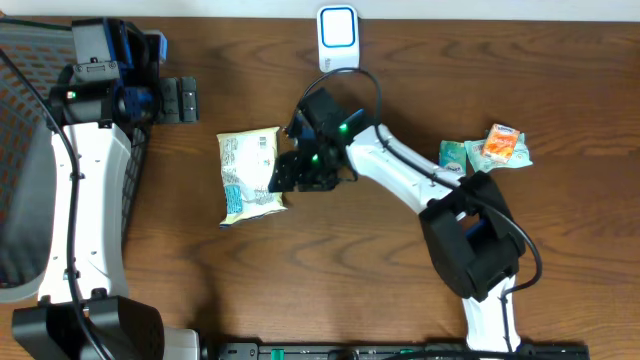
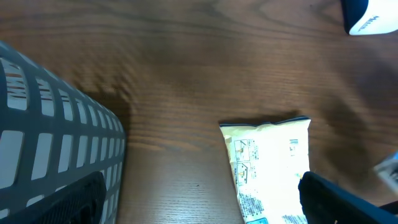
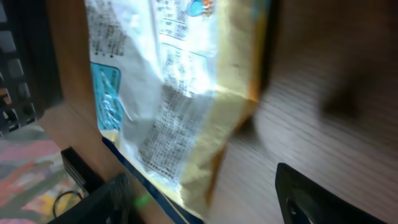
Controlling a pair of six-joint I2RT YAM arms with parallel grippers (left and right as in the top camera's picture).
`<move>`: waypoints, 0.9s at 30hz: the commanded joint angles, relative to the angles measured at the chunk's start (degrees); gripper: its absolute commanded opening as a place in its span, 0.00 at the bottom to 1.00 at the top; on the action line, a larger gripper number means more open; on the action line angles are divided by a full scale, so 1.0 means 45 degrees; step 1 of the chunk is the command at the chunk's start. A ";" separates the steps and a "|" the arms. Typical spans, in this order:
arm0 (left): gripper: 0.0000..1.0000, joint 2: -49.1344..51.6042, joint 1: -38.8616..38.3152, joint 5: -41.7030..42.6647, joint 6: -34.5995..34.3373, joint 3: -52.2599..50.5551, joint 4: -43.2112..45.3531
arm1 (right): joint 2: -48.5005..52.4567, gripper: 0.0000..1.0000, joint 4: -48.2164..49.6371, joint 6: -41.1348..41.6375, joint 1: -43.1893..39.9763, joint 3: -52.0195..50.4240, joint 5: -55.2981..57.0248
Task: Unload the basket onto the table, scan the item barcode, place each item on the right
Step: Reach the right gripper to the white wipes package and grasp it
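Overhead, the snack bag (image 1: 250, 175) lies flat on the wood-grain bench (image 1: 420, 300). It is a crinkled, glossy rectangle with yellow borders and white printed panels, and its crimped ends face the near and far edges. My right fingers (image 1: 283, 174) sit at its right edge. In the right wrist view they stand spread apart, with the bag's rumpled corner (image 3: 186, 124) reaching between them and bare wood beside the right-hand one (image 3: 311, 193), gripping nothing. My left fingers (image 2: 336, 199) hang wide open beside the slotted grey basket (image 2: 50, 124), apart from the bag. The rounded white scanner (image 1: 337, 35) stands at the far edge, with open wood between it and the bag. Small packets (image 1: 495, 145) lie well right.
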 commanded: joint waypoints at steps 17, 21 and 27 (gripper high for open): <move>0.98 0.0019 -0.0019 -0.0073 0.0170 0.0155 -0.0034 | 0.1010 0.77 0.1574 0.1234 0.0947 -0.0933 -0.0185; 0.98 0.0019 -0.0019 -0.0073 0.0170 0.0155 -0.0034 | 0.1205 0.69 0.1783 0.1219 0.0894 -0.0933 -0.0505; 0.98 0.0019 -0.0019 -0.0068 0.0170 0.0155 -0.0034 | 0.1180 0.18 0.1943 0.0413 0.0675 -0.0903 -0.0563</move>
